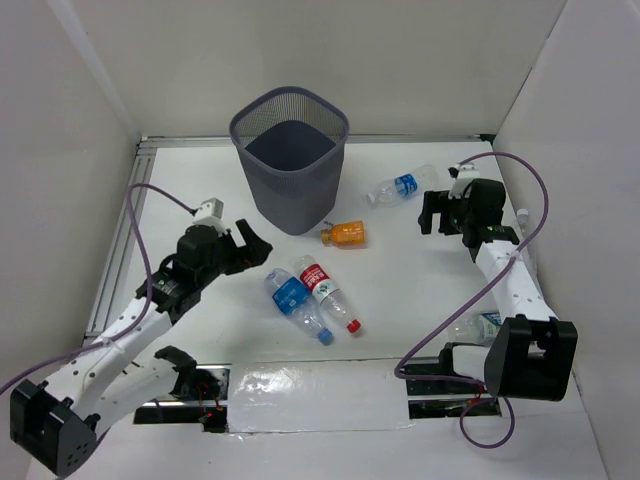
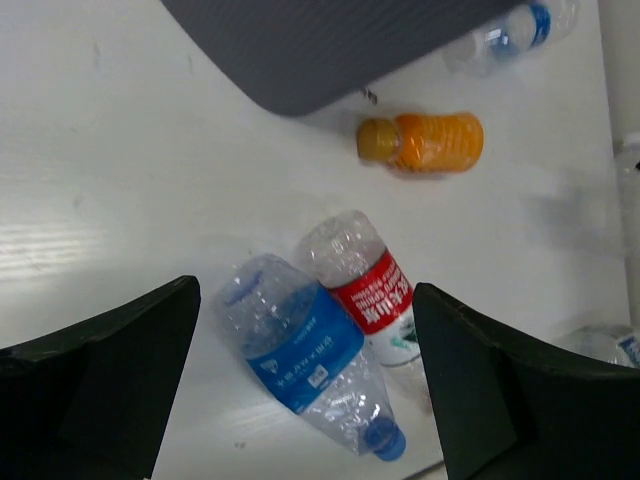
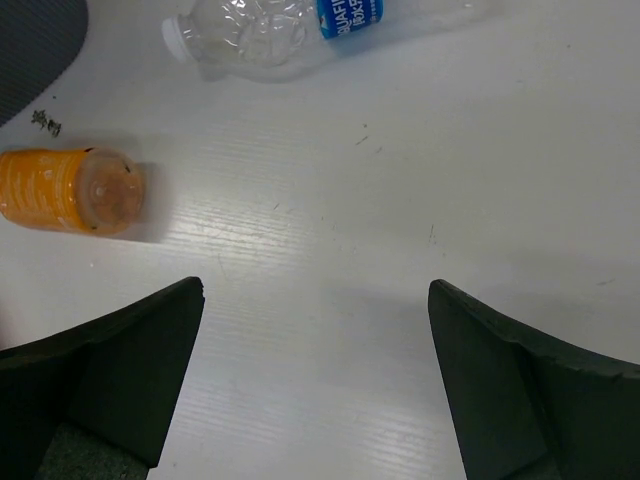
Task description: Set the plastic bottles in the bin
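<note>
The dark mesh bin (image 1: 290,190) stands at the back centre. A short orange bottle (image 1: 346,234) lies just right of its base. A clear blue-label bottle (image 1: 403,187) lies further right. Another blue-label bottle (image 1: 295,302) and a red-label bottle (image 1: 326,292) lie side by side in the middle. My left gripper (image 1: 255,245) is open and empty, just left of that pair; its wrist view shows the blue-label bottle (image 2: 300,350), the red-label bottle (image 2: 365,285), the orange bottle (image 2: 425,141) and the bin (image 2: 320,40). My right gripper (image 1: 430,212) is open and empty over bare table, near the orange bottle (image 3: 70,190) and the far blue-label bottle (image 3: 290,30).
White walls close in the table on the left, back and right. An aluminium rail (image 1: 118,250) runs along the left side. A crumpled clear plastic item (image 1: 478,322) lies by the right arm's base. Tape covers the near edge (image 1: 310,395).
</note>
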Controlling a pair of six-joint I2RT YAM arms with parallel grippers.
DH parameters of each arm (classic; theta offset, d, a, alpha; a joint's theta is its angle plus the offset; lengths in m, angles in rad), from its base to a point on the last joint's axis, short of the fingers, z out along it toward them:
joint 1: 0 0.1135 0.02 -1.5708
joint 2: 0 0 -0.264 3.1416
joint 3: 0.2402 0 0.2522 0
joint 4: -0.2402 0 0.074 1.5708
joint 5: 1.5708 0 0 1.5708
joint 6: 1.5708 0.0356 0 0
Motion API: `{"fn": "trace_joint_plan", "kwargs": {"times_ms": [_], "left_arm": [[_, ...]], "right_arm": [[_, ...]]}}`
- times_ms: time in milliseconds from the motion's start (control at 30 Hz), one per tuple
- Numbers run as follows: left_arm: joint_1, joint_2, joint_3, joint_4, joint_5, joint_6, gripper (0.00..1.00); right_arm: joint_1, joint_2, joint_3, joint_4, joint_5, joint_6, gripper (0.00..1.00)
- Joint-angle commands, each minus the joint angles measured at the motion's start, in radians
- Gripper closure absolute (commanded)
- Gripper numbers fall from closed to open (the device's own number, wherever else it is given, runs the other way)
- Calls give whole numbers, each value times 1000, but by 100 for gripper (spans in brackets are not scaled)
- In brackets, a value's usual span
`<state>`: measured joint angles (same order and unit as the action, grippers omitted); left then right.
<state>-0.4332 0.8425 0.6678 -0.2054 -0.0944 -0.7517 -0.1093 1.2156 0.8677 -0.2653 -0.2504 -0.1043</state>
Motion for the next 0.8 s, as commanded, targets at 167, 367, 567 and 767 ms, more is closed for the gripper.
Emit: {"fn": "trace_joint_plan", "kwargs": {"times_ms": [167,367,567,767], "left_arm": [[-260,191,160,-199,-229,-273,8],[-378,368,280,-388,-373,-541,37],[-433,610,404,-558,-354,-678,1],[-434,693,353,-517,-297,-716,1]], "right_arm": [[-27,-16,14,-71,-162,-251,33],[-36,-16,-7,-63,-208,-230,48],[-36,-25,-19,-54,-236,-230,19],[-36,-34,-29,-54,-256,-239,16]]}}
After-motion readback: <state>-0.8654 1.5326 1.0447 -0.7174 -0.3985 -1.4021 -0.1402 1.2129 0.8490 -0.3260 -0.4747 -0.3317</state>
